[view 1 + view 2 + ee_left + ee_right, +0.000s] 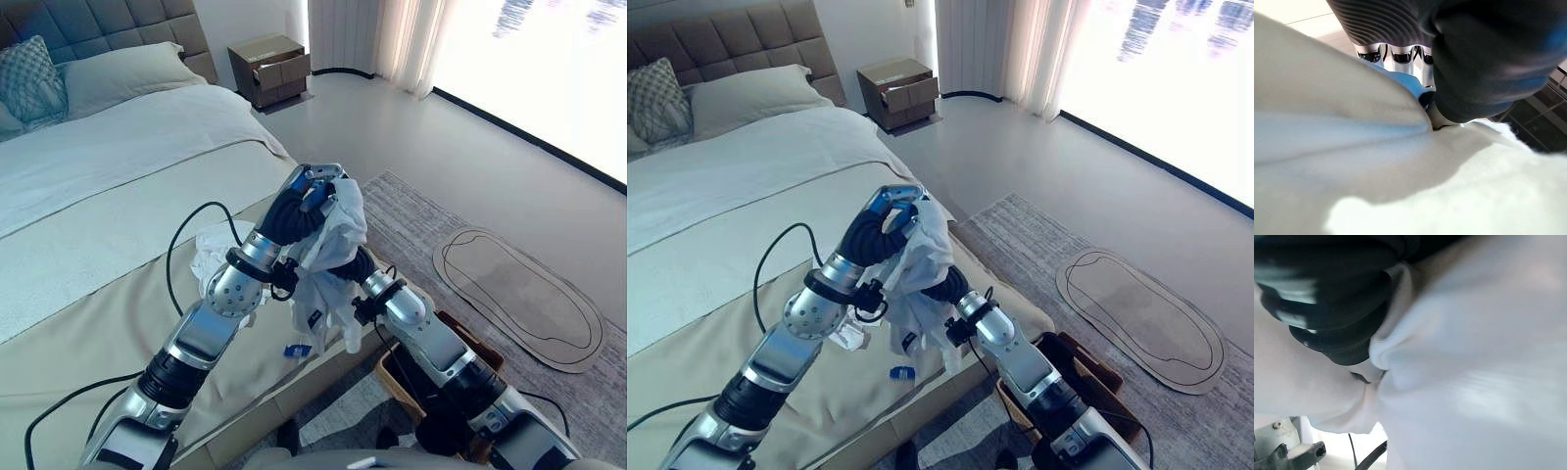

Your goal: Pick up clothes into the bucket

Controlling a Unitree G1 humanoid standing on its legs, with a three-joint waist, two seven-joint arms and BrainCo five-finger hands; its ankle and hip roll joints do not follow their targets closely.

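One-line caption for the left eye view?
Left hand lifts a white garment above the bed, bucket below.

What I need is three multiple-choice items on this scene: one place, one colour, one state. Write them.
1. Where is the garment? A. on a pillow B. lifted over the bed edge C. in a basket
2. Its colour? A. white B. red C. black
3. The nightstand drawer? A. shut B. pulled open C. lying on the floor
Key: B, the left hand grips it above the mattress; A, the cloth is white apart from a small dark patch; B, its front juts out.
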